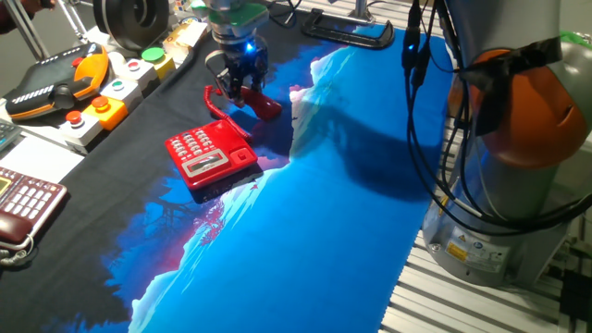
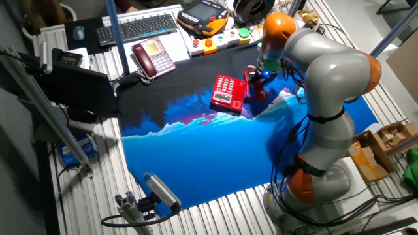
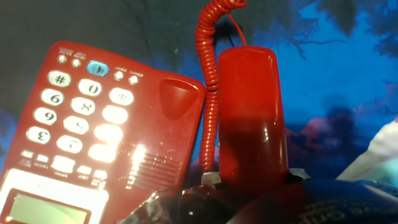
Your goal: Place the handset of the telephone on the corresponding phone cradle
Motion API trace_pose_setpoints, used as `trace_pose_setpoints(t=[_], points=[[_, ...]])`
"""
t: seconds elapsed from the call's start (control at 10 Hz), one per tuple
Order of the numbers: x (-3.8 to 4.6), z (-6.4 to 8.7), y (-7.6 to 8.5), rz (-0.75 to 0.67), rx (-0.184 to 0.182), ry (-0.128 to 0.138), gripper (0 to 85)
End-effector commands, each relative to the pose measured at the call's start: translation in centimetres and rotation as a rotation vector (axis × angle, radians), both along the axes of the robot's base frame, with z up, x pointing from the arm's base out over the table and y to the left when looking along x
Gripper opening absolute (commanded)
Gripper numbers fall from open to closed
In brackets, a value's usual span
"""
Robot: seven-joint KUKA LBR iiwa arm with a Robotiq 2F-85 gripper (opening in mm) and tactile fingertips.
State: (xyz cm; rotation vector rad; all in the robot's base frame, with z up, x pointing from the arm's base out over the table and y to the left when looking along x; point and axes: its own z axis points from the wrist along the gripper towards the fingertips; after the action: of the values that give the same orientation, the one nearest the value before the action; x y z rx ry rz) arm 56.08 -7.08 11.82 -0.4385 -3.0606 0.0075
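The bright red telephone lies on the dark-and-blue cloth, keypad up; it also shows in the other fixed view and the hand view. Its cradle runs along the side nearest the handset and holds nothing. My gripper is shut on the red handset, which it holds just beside the phone, on the cradle side. In the hand view the handset stands lengthwise between my fingertips, parallel to the phone's edge. The coiled cord runs between handset and phone. Whether the handset touches the cloth I cannot tell.
A dark maroon phone sits at the left edge of the table. A button box and an orange teach pendant stand at the back left. A keyboard lies to the left of them. The arm's base stands at the right.
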Motion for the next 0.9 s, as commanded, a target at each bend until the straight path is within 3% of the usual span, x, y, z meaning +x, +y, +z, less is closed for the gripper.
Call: trace_pose_setpoints(t=[0.0,0.2,0.6,0.8], points=[[0.11,0.05,0.48,-0.011,-0.006,-0.001,0.7],[0.27,0.42,0.37,-0.009,-0.012,0.000,0.7],[0.26,0.41,0.29,-0.043,0.014,-0.005,0.7],[0.26,0.41,0.29,-0.100,-0.033,-0.010,0.7]])
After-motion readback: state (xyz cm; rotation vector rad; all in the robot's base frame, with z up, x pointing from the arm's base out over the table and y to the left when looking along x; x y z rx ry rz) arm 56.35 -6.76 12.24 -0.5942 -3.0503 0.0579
